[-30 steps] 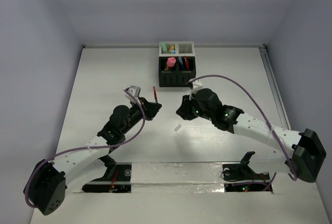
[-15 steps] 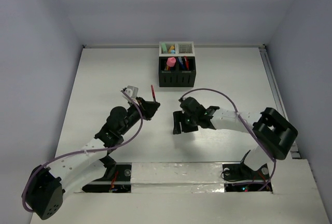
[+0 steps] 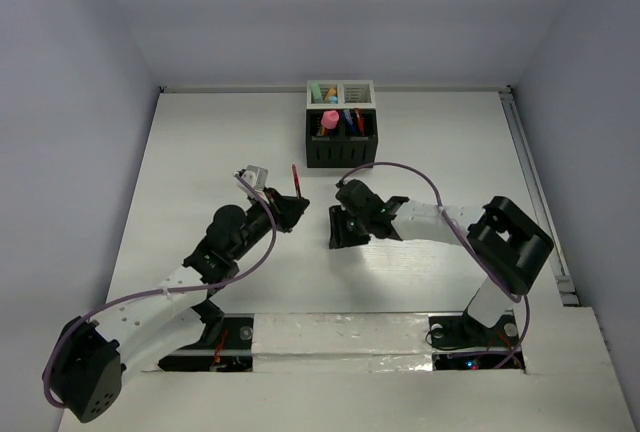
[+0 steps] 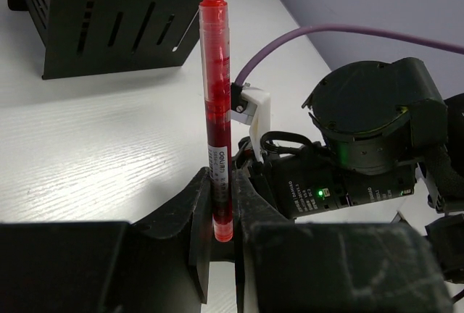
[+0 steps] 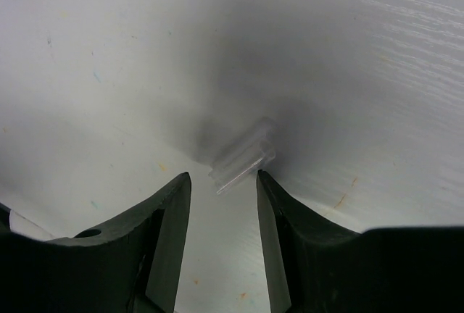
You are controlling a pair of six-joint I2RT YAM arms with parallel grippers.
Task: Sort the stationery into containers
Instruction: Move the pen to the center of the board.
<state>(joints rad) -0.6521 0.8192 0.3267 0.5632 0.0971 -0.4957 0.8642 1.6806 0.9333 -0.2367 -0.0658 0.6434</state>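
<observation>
My left gripper [image 4: 222,208] is shut on a red pen [image 4: 216,103] and holds it upright above the table; it also shows in the top view [image 3: 296,180]. My right gripper [image 5: 223,182] is open, pointing down at the table, with a small clear white cap [image 5: 243,157] lying just beyond its fingertips. In the top view the right gripper [image 3: 338,233] is low over the table middle. The black box [image 3: 341,138] and white box [image 3: 341,94] stand joined at the back, holding markers and pens.
The black box's slotted wall [image 4: 109,27] shows at the top left of the left wrist view. The right arm's wrist [image 4: 370,139] is close on the right of the held pen. Grey walls enclose the table.
My right arm has swung left and down toward the white cap on the table. My left gripper has stayed nearly still with the red pen.
</observation>
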